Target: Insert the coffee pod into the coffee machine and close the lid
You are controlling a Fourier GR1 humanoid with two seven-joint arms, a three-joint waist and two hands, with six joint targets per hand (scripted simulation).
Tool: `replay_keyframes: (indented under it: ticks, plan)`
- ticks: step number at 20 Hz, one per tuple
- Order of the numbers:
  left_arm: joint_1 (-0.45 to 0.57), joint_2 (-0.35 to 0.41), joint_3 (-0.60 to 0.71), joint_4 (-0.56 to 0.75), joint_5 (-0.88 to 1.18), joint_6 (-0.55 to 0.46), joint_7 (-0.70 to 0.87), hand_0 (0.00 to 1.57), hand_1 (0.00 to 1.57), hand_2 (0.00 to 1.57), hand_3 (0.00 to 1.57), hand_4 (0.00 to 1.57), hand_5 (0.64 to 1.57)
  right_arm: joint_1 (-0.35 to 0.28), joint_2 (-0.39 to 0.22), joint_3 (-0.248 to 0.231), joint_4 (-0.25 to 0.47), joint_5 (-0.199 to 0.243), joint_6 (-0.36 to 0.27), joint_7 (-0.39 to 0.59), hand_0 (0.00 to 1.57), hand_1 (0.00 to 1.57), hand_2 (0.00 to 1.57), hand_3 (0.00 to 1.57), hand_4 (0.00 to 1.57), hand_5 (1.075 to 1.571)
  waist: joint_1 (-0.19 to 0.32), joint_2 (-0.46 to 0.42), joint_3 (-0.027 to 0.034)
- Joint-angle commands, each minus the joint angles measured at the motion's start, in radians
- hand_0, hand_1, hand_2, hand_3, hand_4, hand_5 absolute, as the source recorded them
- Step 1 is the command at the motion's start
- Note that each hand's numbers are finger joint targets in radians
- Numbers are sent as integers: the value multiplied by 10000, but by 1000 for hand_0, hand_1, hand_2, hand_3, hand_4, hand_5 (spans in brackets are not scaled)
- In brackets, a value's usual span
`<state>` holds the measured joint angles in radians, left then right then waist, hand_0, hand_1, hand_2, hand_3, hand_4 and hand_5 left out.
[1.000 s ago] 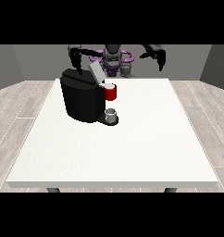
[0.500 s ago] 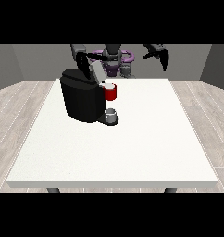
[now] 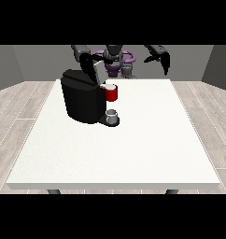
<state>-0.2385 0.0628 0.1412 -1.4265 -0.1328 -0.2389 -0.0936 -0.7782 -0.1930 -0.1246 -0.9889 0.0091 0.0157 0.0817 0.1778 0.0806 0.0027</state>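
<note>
Up top, hand (image 3: 88,61) touching coffee machine (image 3: 83,96) lid (image 3: 97,71).

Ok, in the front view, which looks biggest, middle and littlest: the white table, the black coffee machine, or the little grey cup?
Largest to smallest, as they look in the front view:
1. white table
2. black coffee machine
3. grey cup, sitting on the machine's base

The hand at the view's left (image 3: 88,63) is now lower and closer to the lid (image 3: 97,71) than before; the hand at the view's right (image 3: 162,59) is at about the same height.
</note>
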Motion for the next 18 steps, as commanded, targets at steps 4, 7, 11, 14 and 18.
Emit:
replay_keyframes:
  ticks: [4,7,11,14,18]
  plan:
    - [-368,435,400,457,551,-450,181,0,0,0,0,362,1571,-950,303,575,-213,389,3,311,0,0,0,0,0,1571,111,89,-31]
    - [-318,133,-81,234,75,-143,134,0,0,0,0,356,1571,-1012,655,822,-183,645,-295,380,0,0,0,0,0,1571,497,152,-30]
    - [-615,218,-131,197,119,-291,156,0,0,0,0,326,1571,-1332,304,1087,-430,1097,-234,576,0,0,0,0,0,1571,886,312,-31]
    - [-432,168,-277,272,175,-500,69,0,0,0,0,398,1571,-1636,68,953,-625,1107,-227,1108,0,0,0,0,82,1571,1202,198,-32]
    - [-1043,50,-314,250,51,-229,-271,0,0,0,0,439,1571,-2117,-143,957,-810,1451,-433,871,0,0,0,0,259,1571,1522,950,-29]
